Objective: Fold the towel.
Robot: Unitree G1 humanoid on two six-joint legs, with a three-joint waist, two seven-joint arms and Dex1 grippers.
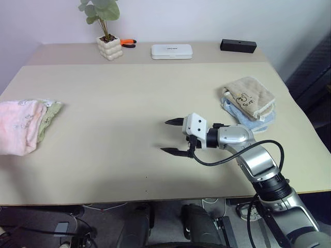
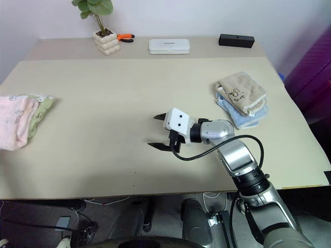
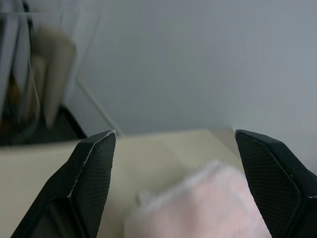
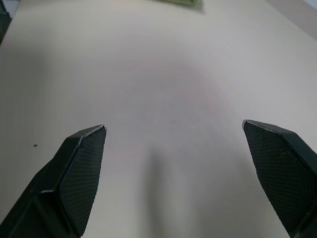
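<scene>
the pale pink terry towel lies folded at the left edge of the beige wooden table, overlapping a light green towel. the left gripper hovers to the left of it, jaws spread and empty. the right gripper, jaws spread wide, hangs above the bare table centre.

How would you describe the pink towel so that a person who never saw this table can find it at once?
Start at the long beige table and go to its left edge, far from the potted plant at the back. There the pink towel lies folded on top of a light green towel. It is the only pink cloth; the beige towel lies at the right side.
</scene>
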